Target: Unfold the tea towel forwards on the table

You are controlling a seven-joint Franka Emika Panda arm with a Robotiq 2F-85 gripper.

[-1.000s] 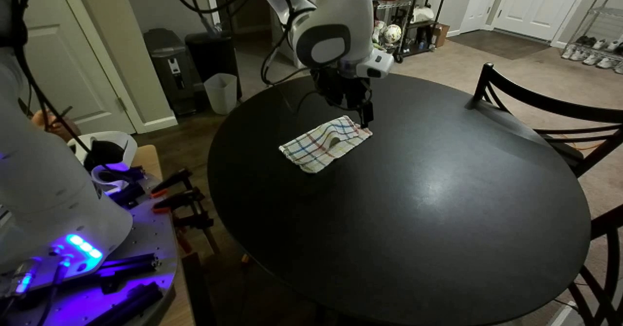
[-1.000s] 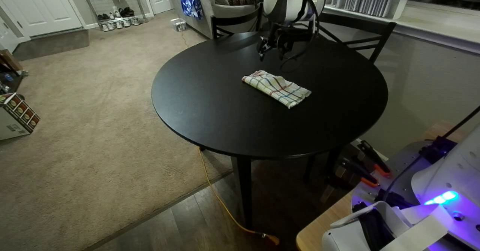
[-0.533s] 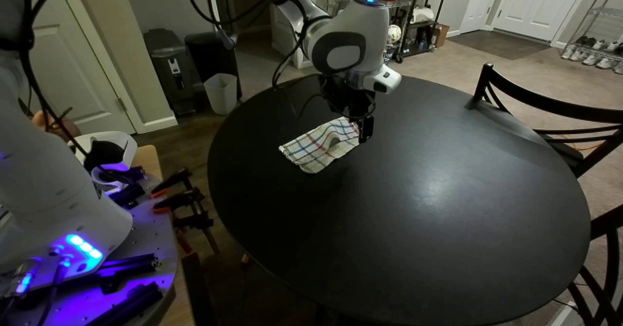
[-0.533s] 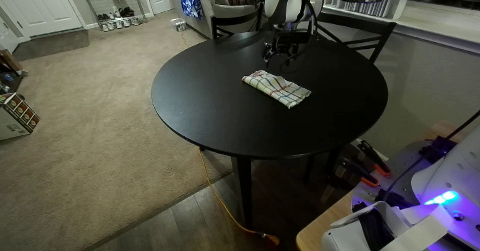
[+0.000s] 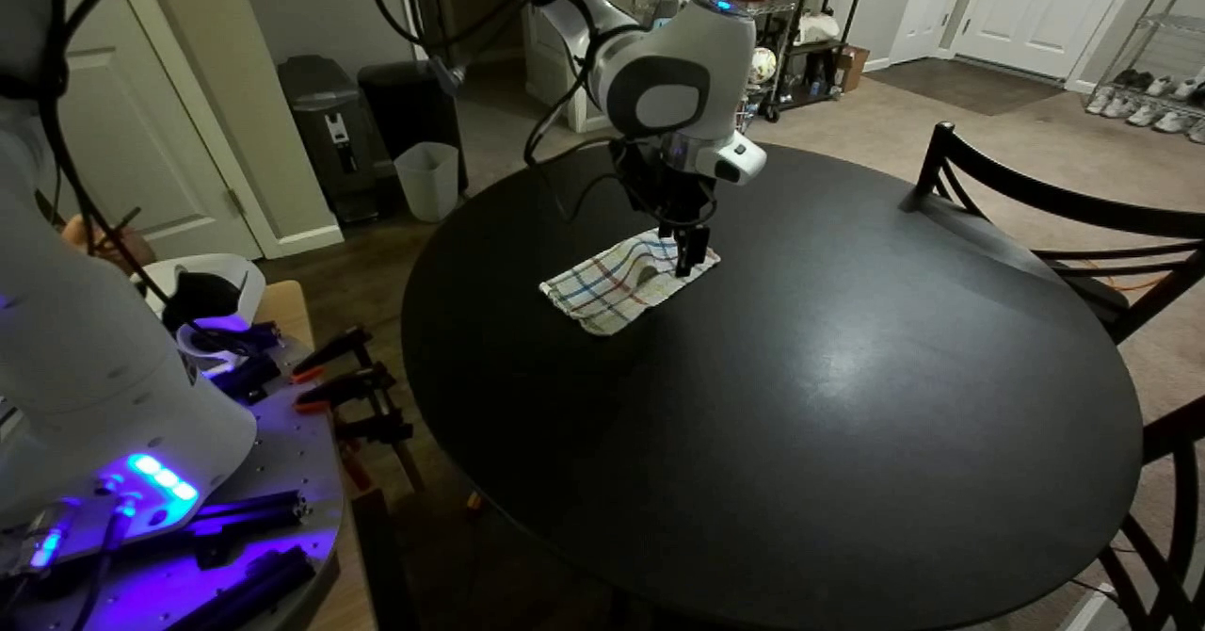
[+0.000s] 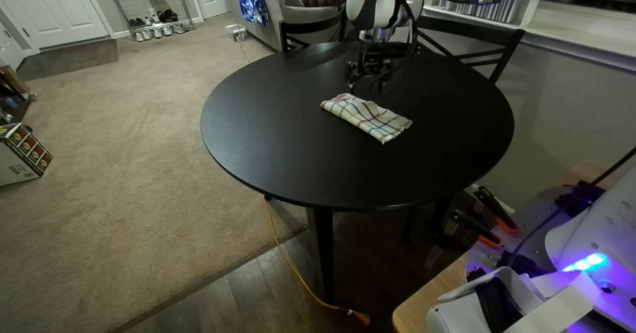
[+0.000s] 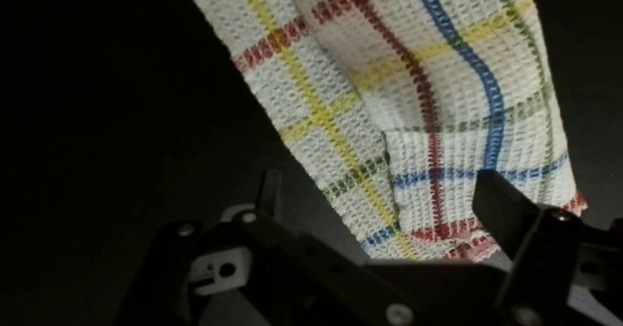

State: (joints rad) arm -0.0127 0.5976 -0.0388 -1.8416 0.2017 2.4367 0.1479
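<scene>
1. I have the tea towel (image 5: pixel 612 287) lying on the table (image 5: pixel 847 377), rumpled, with a hump rising along it. In an exterior view a dark patch sits at that hump; I can't tell whether it is a gap or a shadow.
2. My wrist view gives me only part of the tea towel: it runs off the top edge, and a long crease goes down it towards the end nearest the gripper (image 7: pixel 378 174).
3. In an exterior view, below the arm (image 6: pixel 370 2), the gripper is black against the black table, and I struggle to make out its fingertips. The arm itself is cut off by the top edge there.
4. In an exterior view the robot's base (image 5: pixel 104 358) is cut off by the left edge and a dark chair (image 5: pixel 1177 433) by the right.
5. My gripper's jaws stand wide apart, and its grasp is empty.
6. In the wrist view one finger (image 7: pixel 271 192) shows against bare table beside the tea towel; the other finger (image 7: pixel 501 214) overlaps the towel's end and hides a piece of it.
7. Whether that fingertip touches the tea towel or hangs just above it, I can't tell.
</scene>
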